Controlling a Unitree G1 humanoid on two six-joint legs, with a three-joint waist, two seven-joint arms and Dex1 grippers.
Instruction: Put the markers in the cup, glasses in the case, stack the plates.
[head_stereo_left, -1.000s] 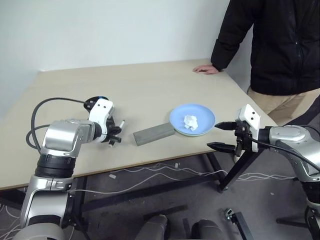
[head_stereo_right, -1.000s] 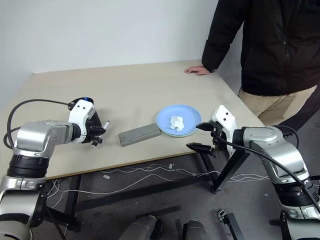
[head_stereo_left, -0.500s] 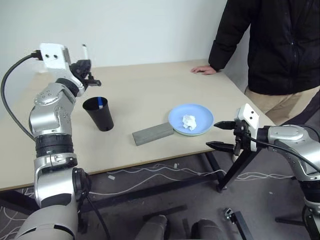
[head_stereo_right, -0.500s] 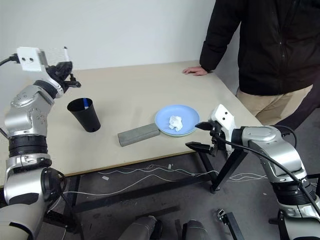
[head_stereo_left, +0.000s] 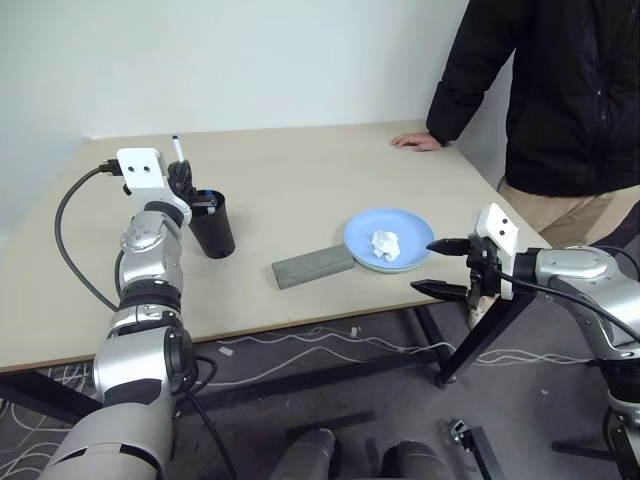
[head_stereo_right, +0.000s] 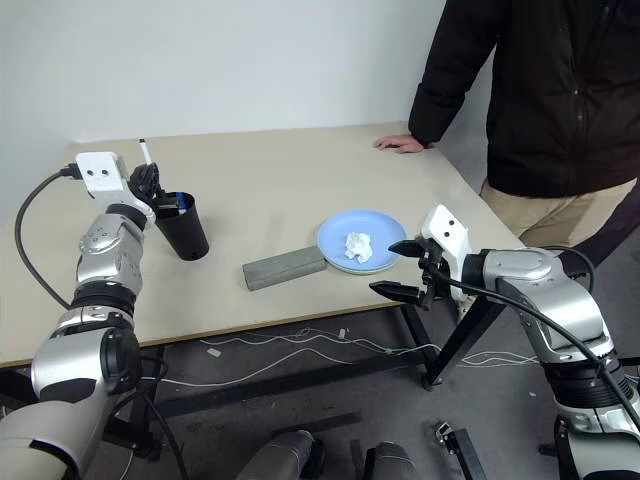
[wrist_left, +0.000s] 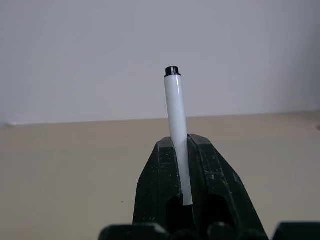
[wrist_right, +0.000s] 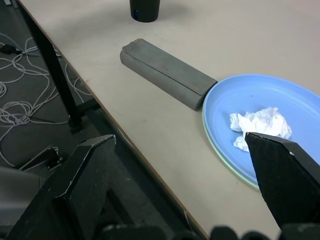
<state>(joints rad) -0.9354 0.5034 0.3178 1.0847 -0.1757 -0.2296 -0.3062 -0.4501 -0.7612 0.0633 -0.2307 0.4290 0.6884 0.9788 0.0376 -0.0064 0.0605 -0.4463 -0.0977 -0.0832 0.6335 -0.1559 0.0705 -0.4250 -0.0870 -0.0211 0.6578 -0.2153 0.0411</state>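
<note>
The left tool (wrist_left: 184, 150) is clamped on a slim white marker with a black cap (wrist_left: 176, 131), its two black fingers (wrist_left: 159, 175) pressed against the barrel, and the marker stands nearly upright with the black end uppermost; seen from the head, this tool sits just above and behind the rim of the black tapered plastic cup (head_stereo_left: 214, 229), which stands upright on the pale wooden worktop (head_stereo_left: 300, 180) towards its left side; a bit of blue shows inside the cup's mouth, though what it belongs to I cannot tell.

The grey rectangular hard case (head_stereo_left: 313, 267) lies shut near the worktop's front edge, to the right of the cup and well apart from it; one end of it touches or just overlaps the rim of the light blue round plate (head_stereo_left: 410, 226), which sits on a mint green plate (wrist_right: 214, 145) whose edge peeks out beneath; a crumpled white tissue (head_stereo_left: 384, 243) rests in the middle of the blue plate.

The right tool (head_stereo_left: 446, 266) hangs off the front right corner of the worktop with its jaws spread wide and empty, pointing towards the plates; a person in a black jacket (head_stereo_left: 560, 90) stands at the right side, one hand (head_stereo_left: 416, 142) resting on the far edge.
</note>
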